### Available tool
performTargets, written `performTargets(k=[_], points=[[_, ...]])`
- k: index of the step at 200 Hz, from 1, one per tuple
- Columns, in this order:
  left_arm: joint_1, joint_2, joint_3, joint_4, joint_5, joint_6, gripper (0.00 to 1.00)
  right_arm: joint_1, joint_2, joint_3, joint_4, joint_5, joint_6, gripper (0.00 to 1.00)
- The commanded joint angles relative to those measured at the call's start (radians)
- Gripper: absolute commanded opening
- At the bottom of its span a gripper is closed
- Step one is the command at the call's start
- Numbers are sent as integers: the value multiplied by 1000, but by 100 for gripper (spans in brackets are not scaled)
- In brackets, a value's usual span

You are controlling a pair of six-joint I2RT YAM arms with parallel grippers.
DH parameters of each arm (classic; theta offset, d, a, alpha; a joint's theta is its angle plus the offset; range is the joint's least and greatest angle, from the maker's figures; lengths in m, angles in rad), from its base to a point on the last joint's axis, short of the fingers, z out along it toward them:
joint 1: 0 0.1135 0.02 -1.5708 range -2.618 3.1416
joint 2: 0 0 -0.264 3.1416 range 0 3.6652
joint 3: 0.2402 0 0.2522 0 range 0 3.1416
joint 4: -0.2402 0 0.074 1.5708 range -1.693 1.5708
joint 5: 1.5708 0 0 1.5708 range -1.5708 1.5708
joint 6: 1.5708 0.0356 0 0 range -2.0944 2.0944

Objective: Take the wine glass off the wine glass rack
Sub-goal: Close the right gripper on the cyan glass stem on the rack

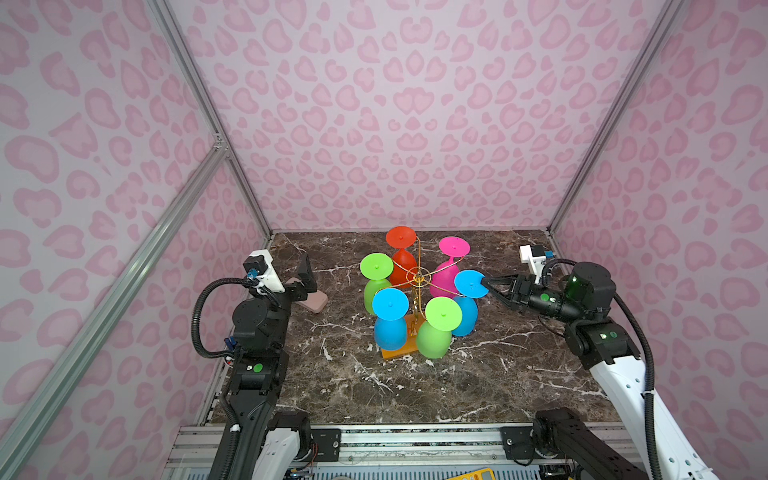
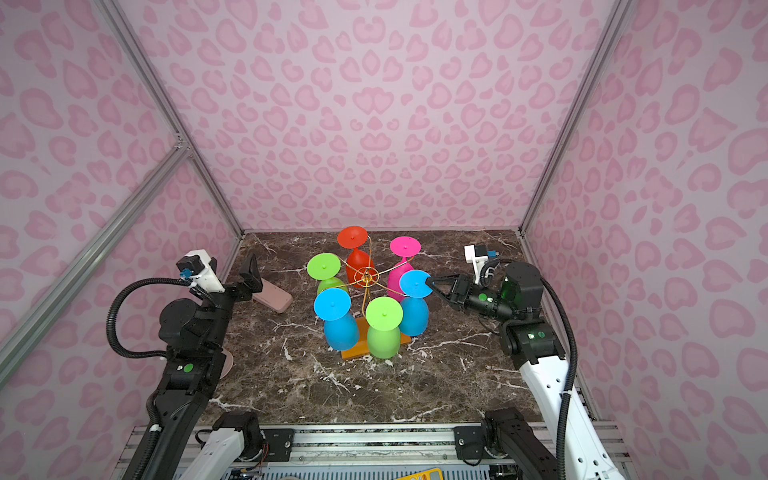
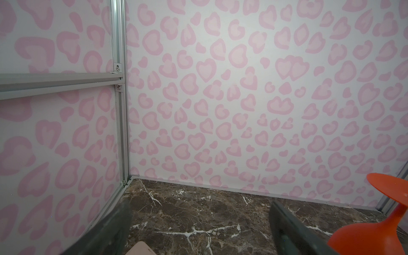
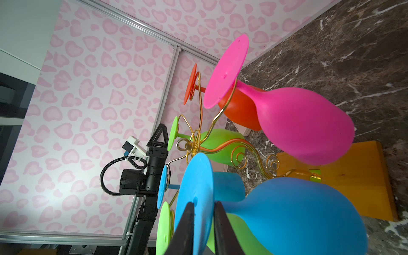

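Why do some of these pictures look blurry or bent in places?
Left wrist view: the dark gripper fingers near the lens are blurred, the pink heart-patterned wall sharp. Right wrist view: the scene looks turned sideways, the brown marble tabletop standing upright. In both top views the wide lens splays the silver frame bars outward.

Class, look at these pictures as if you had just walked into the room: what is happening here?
The right gripper is closing its jaws on the round foot of a blue wine glass, the one hanging upside down on the right side of the gold wine glass rack. The glass hangs on its wire arm, not yet lifted off. The left gripper is open and holds nothing, off to the left above the marble table.
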Motion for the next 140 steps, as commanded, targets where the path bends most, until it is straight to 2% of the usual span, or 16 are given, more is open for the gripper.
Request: performTargets(k=[1,85,140], points=[[1,-1,10,10,9,-6,98,1,3,8,34,-2,11,14],[1,-2,12,6,5,-7,98,1,19,9,85,-2,79,0],[1,-3,12,7,6,-10,98,1,23,14,108,-22,144,0]])
